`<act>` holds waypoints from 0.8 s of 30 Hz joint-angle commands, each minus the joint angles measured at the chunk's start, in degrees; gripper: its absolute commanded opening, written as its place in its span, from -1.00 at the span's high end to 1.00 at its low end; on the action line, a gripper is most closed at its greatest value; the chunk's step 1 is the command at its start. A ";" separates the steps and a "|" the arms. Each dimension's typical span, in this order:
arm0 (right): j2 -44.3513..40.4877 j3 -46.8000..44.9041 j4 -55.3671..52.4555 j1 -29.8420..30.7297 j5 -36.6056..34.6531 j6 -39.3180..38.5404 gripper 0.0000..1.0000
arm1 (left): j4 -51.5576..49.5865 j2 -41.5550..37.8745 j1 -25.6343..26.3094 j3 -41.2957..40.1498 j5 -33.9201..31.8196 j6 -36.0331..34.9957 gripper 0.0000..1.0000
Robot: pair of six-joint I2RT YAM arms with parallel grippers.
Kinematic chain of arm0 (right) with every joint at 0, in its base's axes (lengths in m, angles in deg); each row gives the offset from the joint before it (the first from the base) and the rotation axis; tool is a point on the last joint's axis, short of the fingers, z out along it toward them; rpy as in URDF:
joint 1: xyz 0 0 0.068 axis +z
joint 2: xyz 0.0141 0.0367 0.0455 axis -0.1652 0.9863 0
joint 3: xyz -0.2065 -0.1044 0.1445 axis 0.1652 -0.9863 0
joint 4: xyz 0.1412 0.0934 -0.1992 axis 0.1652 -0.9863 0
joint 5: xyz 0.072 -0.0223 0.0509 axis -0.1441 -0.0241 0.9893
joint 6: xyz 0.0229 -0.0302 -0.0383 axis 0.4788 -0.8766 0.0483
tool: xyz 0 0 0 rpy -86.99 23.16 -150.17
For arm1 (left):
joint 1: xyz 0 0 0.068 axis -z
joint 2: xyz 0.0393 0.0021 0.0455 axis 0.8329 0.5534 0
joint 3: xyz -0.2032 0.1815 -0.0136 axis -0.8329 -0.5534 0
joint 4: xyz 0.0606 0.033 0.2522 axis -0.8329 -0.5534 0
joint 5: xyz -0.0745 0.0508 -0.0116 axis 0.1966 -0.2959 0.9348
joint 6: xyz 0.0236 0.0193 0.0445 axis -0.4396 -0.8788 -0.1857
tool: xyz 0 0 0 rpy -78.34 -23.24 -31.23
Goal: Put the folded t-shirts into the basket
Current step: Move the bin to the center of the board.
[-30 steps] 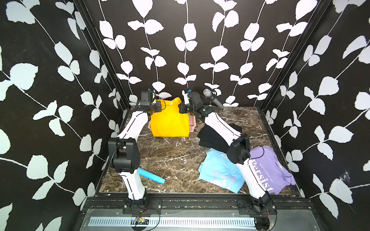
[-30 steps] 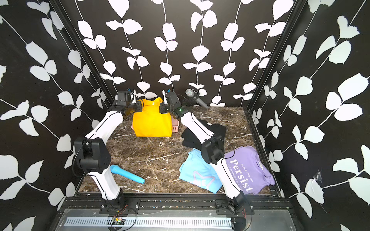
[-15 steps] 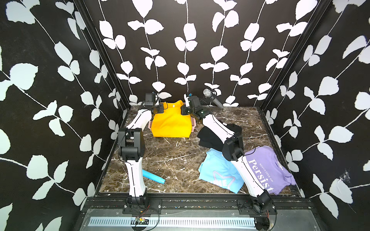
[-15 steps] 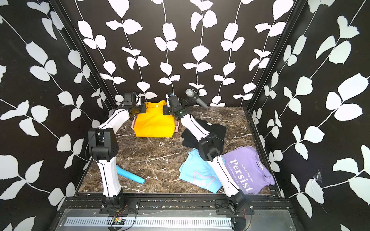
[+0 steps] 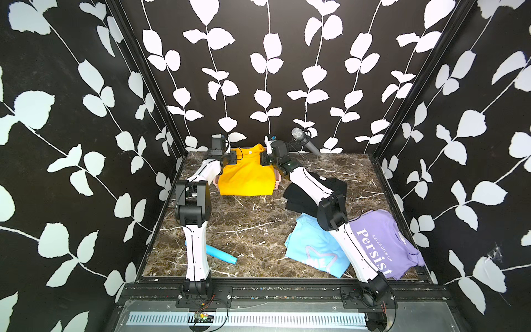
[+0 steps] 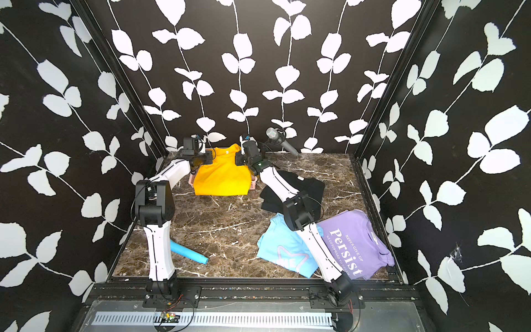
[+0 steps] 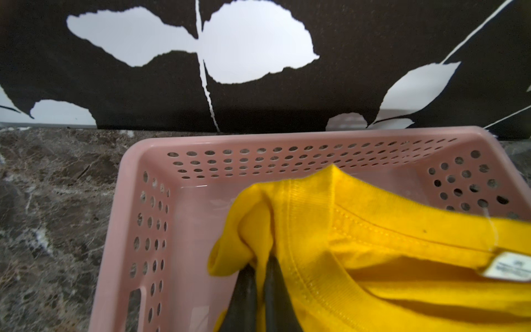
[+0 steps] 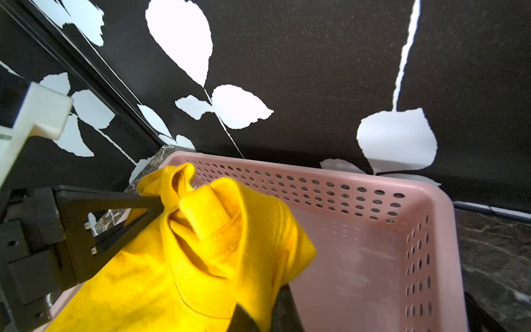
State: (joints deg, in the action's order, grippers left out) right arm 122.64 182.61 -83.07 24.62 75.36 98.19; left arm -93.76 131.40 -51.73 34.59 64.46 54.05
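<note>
Obs.: both arms reach to far end of marble table (image 5: 244, 227), holding yellow t-shirt (image 5: 245, 178) btwn them over pink basket (image 7: 287, 138).

- left gripper (image 7: 260, 263): jaws pressed together, pinching a bunched fold at one shoulder, beside the collar.
- right gripper (image 8: 263, 301): likewise closed on a wad of yellow cloth at the opp. shoulder.
- Collar end hangs inside the basket's outline, near its back wall. Basket floor beneath looks bare in both wrist views.
- In both top views the hem end drapes over the near rim and hides most of the basket. Can't tell whether the hem touches the table.

Not yet in basket: black t-shirt (image 5: 336, 186), light blue t-shirt (image 5: 310, 250) and lavender t-shirt (image 5: 385, 238), all on the table on the robot's right, the black one close beside the basket. light blue tube (image 5: 221, 254) lies near the left arm base; not a task item.

Handling (judgement):
- Cotton knit is light, limp, not slippery and not fragile.
- It sags wherever unsupported, so one-point lifts would undo the fold.
- Two-point hold at shoulder corners suits it; ribbed collar seam gives thicker purchase.
- Basket only slightly exceeds the shirt, so the hem prob. needs tucking in.
</note>
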 commanded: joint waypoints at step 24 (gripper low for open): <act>-9.09 -12.28 -0.86 0.93 -1.15 -0.33 1.00 | -4.37 -6.78 -0.54 -6.34 4.10 5.21 1.00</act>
State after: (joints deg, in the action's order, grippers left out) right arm 119.90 172.11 -84.01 25.01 75.15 97.46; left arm -96.25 131.79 -51.73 30.68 67.76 58.00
